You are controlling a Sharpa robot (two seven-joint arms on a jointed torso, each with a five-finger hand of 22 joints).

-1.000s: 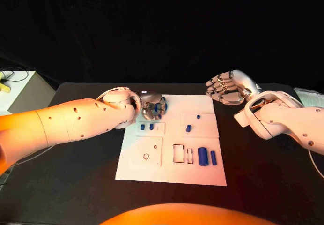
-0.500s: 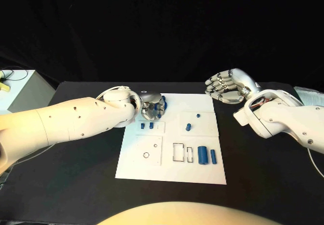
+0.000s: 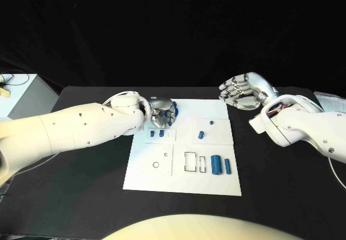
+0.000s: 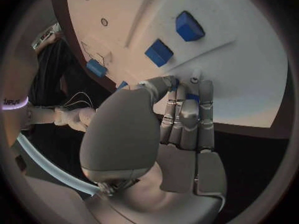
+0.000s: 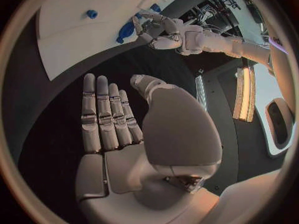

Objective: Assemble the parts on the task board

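Pinching blue part [image 3: 174,106] between fingers [image 4: 187,115]

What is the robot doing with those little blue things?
It is putting small blue parts together on a white task board. Its left hand is down at the board's far left corner, fingers closed around a blue part. Its right hand hangs open above the table beside the board, holding nothing. More blue parts lie on the board, and two rectangular slots near them are not yet filled.

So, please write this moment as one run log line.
left hand: pinches blue part over board | right hand: open, beside board
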